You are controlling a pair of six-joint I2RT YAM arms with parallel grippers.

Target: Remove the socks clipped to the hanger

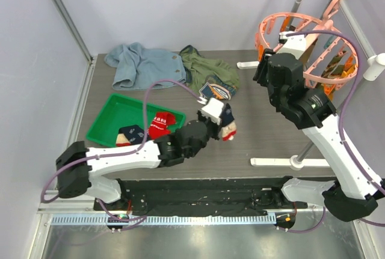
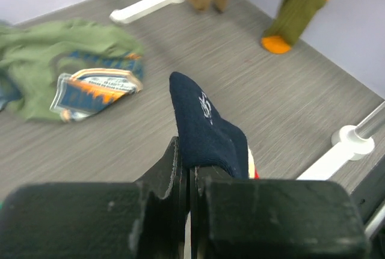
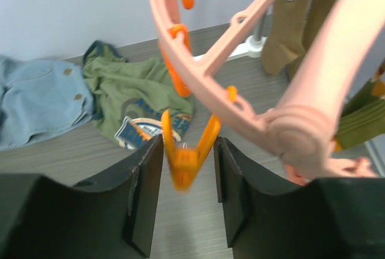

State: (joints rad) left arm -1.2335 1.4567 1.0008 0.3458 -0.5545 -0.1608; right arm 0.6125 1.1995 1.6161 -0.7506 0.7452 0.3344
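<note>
Left gripper [image 2: 187, 154] pinches a sock [image 2: 207, 130] for carrying off. Right gripper [image 3: 187, 181], spread, straddles a clip [image 3: 182, 166] to squeeze it.

Light-blue garment [image 1: 141, 63] touching olive-green garment [image 1: 210, 70], green tray [image 1: 115, 112] nearer, white rack foot [image 1: 271, 161] at right

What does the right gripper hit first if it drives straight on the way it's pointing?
The orange clip: it hangs right between the open fingers of the right gripper, with gaps on both sides. Next would likely come the ring of the pink hanger. Depth is rough in this view.
</note>
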